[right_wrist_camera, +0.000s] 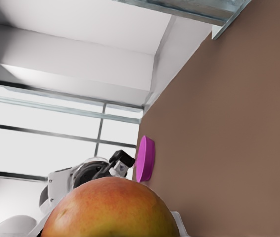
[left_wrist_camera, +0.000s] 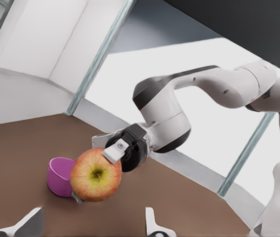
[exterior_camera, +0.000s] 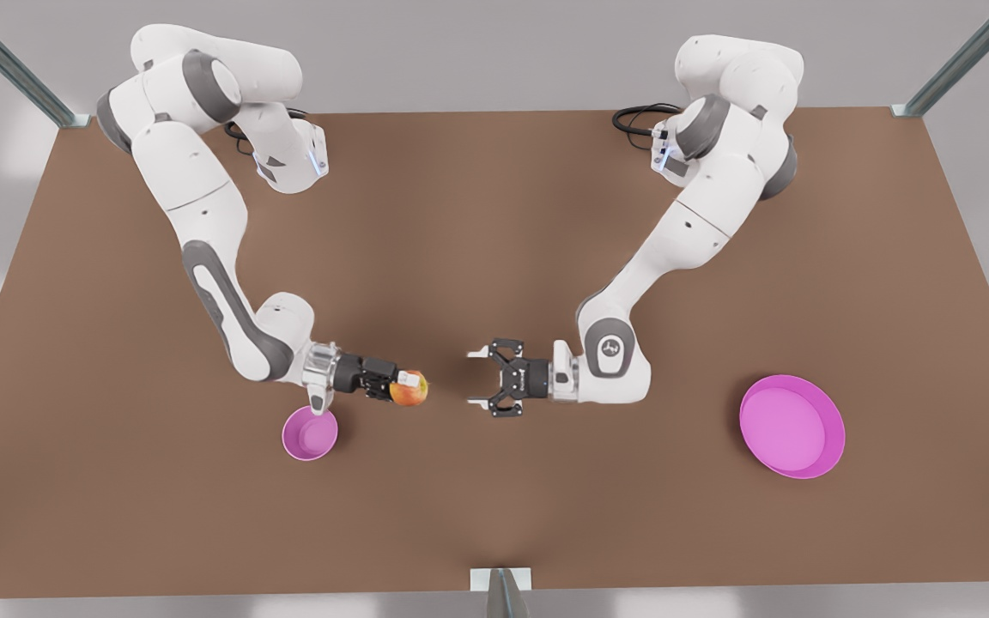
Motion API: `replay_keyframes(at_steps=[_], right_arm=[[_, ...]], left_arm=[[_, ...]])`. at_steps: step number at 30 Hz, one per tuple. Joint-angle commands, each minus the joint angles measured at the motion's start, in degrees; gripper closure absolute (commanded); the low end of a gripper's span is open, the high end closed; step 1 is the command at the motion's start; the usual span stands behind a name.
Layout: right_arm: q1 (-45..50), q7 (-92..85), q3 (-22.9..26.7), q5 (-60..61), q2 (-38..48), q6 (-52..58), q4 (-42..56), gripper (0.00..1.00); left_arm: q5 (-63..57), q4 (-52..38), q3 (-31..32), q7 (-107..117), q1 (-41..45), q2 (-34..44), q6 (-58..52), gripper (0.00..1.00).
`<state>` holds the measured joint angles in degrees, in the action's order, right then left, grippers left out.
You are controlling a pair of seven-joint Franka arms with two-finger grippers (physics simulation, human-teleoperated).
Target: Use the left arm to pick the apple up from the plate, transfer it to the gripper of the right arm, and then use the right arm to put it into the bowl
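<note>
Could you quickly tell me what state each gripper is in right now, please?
Right gripper: shut on the small round yellow-and-red apple, above the table beside the small deep pink bowl.
Left gripper: open, holding nothing, facing the apple.

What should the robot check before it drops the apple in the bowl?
1. Apple held by the right gripper: ok, jaws shut on it.
2. Left gripper off the apple: ok, jaws open, with a gap between them and the apple.
3. Bowl upright and empty: ok, nothing seen inside.
4. Bowl near the right gripper: ok, it sits just below that wrist in the front view.
5. Plate out of the way: ok, far off at the front view's right.
6. Grip firm enough for the move: cannot tell.
</note>
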<state>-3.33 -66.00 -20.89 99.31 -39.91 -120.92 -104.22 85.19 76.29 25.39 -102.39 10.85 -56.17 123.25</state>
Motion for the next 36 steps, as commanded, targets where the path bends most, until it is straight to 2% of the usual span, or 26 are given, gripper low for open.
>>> replay_keyframes(at_steps=[1,2,4,5,6,7,9,11,13,14,16,21,22,25,36], right_arm=[[-0.71,-0.62,-0.03,-3.07,0.0,2.62,0.16,0.23],[-1.41,-0.53,0.15,-5.27,0.0,2.62,0.6,0.23],[-2.74,0.87,0.76,-8.08,-0.09,3.85,2.18,0.23],[-2.74,1.05,1.2,-8.34,-0.09,3.94,2.53,0.23],[-3.7,3.24,1.64,-12.02,-0.09,4.63,3.85,0.23],[-4.05,6.59,3.66,-15.64,-0.52,8.24,6.31,0.23],[-4.14,7.12,6.56,-17.48,-2.99,13.07,10.09,0.23],[-4.23,8.43,9.37,-19.24,-4.3,16.59,12.73,0.23],[-4.32,8.87,11.13,-20.83,-4.66,18.61,13.96,0.23],[-4.32,8.87,12.19,-20.83,-4.66,20.11,13.96,0.23],[-5.28,8.87,12.63,-22.67,-5.18,20.2,14.31,0.23],[-5.37,8.79,15.26,-26.36,-5.53,20.11,15.89,0.22],[-5.37,8.87,15.7,-29.52,-6.93,20.11,19.05,0.22],[-5.29,8.96,17.2,-32.43,-7.82,19.5,21.61,0.22],[-5.29,6.68,17.81,-38.93,-7.82,17.3,22.05,0.22]], left_arm=[[-4.66,2.71,-0.08,6.02,-3.1,2.89,-6.35,0.01],[-22.85,3.69,-0.17,27.04,-8.73,8.35,-9.43,0.01],[-47.29,3.42,-0.34,49.54,-15.59,14.15,-15.23,0.0],[-54.41,3.16,-0.35,55.96,-17.61,16.61,-18.56,0.0],[-67.04,2.55,-0.34,62.91,-21.12,20.21,-24.71,0.0],[-78.76,2.55,-1.4,68.19,-21.83,27.07,-30.96,0.0],[-86.24,0.53,-6.05,76.1,-21.83,32.26,-38.08,0.0],[-95.12,0.0,-7.99,88.74,-21.83,36.83,-38.79,0.0],[-95.12,0.0,-8.43,102.91,-21.22,41.66,-38.79,0.0],[-94.51,0.26,-16.86,103.09,-14.2,44.91,-38.35,0.0],[-91.52,0.35,-18.71,110.21,-11.2,47.12,-38.09,0.0],[-91.52,-5.63,-18.45,112.49,-11.38,38.42,-34.84,0.0],[-91.43,-5.63,-18.45,112.85,-11.46,37.62,-34.74,0.0],[-90.38,-5.63,-18.45,114.25,-11.46,37.97,-35.19,0.0],[-90.46,-5.63,-18.36,117.59,-11.2,39.03,-35.62,0.0]])
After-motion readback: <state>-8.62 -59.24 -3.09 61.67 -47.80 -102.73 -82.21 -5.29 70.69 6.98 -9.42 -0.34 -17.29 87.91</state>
